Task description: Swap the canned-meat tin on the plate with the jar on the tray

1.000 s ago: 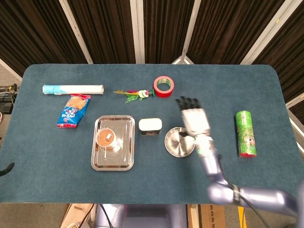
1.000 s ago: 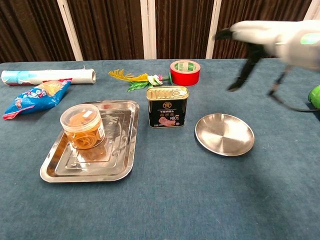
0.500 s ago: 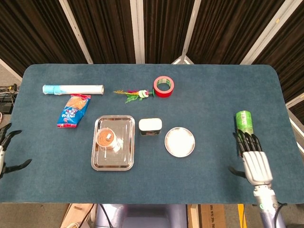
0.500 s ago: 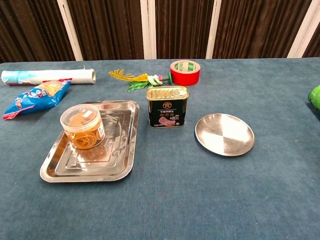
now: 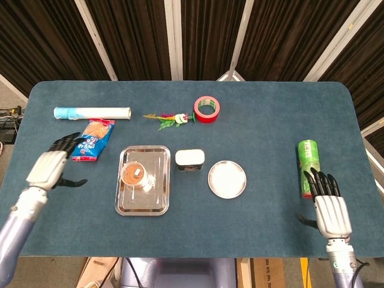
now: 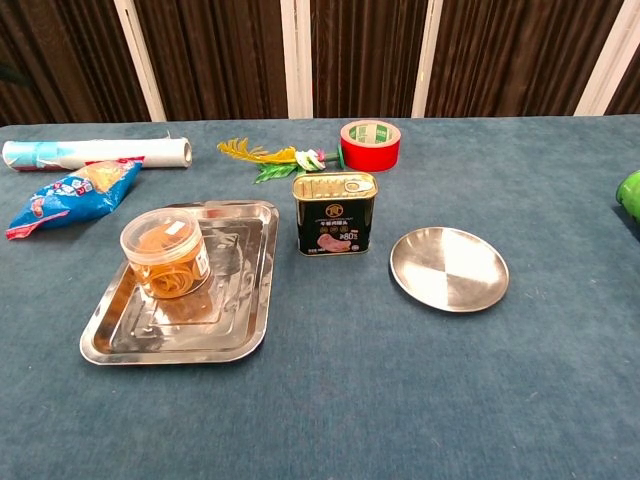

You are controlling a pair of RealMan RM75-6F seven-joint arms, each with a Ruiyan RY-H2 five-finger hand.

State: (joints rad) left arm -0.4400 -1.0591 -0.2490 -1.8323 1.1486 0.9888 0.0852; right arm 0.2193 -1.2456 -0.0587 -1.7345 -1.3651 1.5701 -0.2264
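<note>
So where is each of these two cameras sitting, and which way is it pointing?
Head view: high above the near edge, looking steeply down on the whole blue table; shows the left robot hand and right robot hand, both empty.
Chest view: low at the near edge, looking across the table towards the curtains; no robot body visible.
Shared: rectangular steel tray, black canned-meat tin, round steel plate.
</note>
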